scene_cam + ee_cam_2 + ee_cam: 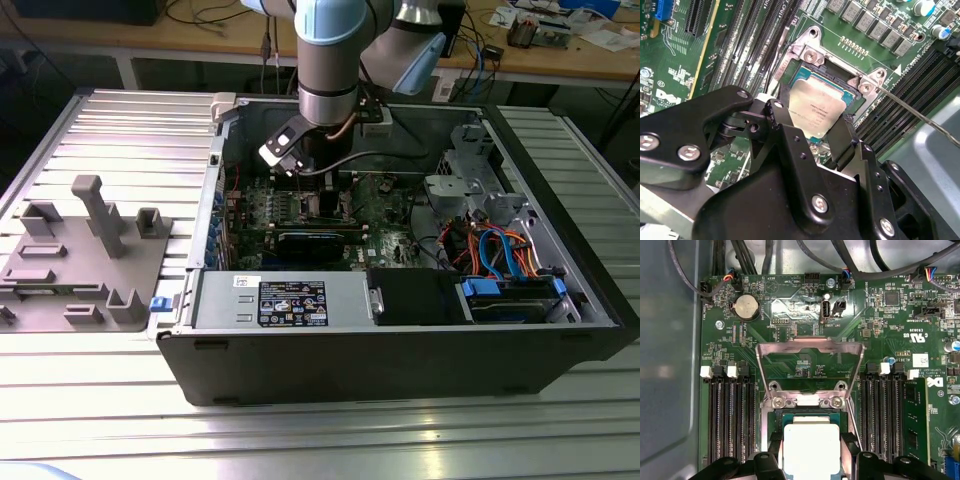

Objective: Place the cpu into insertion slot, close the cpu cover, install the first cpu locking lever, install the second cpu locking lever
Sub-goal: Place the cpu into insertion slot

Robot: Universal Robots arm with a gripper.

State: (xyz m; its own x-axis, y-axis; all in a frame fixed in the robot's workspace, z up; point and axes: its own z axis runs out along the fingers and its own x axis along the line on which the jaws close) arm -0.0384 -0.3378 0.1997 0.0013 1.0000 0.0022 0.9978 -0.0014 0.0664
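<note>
My gripper [318, 195] reaches down into the open computer case over the green motherboard [385, 205]. In both wrist views its black fingers [785, 125] stand against two opposite sides of the cpu [817, 111], a silvery square chip on a green base. The cpu [811, 447] lies level in or just above the insertion slot [836, 77]; I cannot tell whether it is fully seated. The cpu cover [810, 343], a thin metal frame, is swung open and lies back beyond the slot. A thin wire locking lever [920, 116] sticks out free beside the slot.
Black memory slots [730, 415] run along both sides of the socket. Cables [875, 267] cross the case wall behind the board. A drive cage with orange and blue cables [505, 255] fills the exterior view's right. A grey fixture [85, 250] lies outside the case.
</note>
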